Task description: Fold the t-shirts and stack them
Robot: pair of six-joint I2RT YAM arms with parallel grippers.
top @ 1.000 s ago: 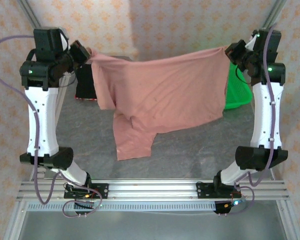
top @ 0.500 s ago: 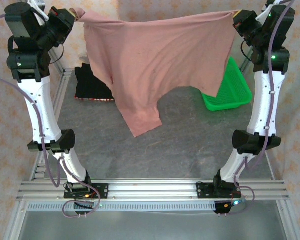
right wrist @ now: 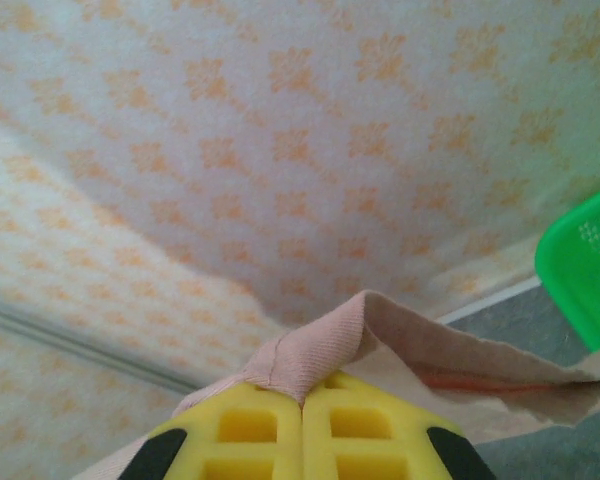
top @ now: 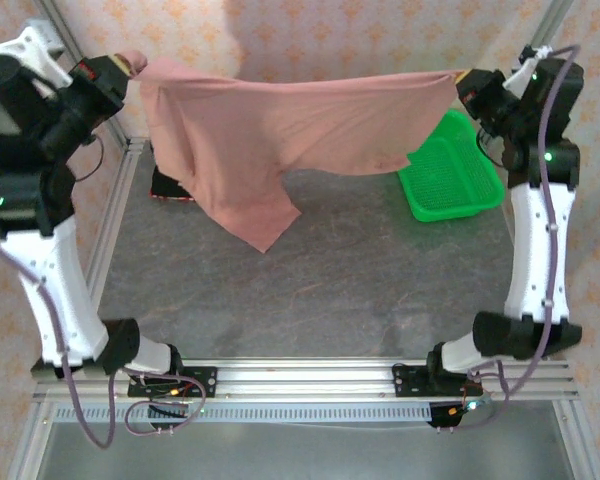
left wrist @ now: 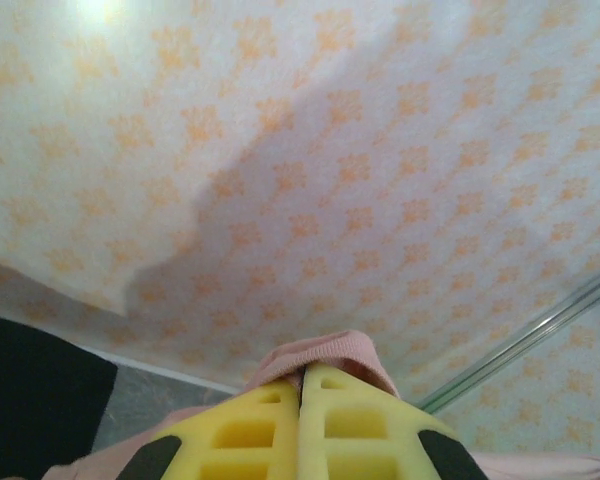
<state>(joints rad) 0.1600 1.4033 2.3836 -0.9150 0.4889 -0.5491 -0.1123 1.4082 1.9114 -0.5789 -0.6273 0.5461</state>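
Observation:
The dusty-pink t-shirt hangs stretched in the air between both arms, high over the table's far half, its lower flap drooping to the left of middle. My left gripper is shut on one corner of it; pink cloth bulges over the closed yellow fingertips. At the far right, my right gripper is shut on the other corner, where a pink hem wraps over its tips. The black t-shirt with a red edge lies at the far left of the table, mostly hidden behind the pink one.
A green mesh basket stands at the far right of the grey table, just below the right gripper. Metal frame posts run along both sides. Patterned cloth walls surround the table.
Both arms have lifted the pink shirt and carried it further back; it now hangs flatter and more bunched. The left arm has swung outward to the left.

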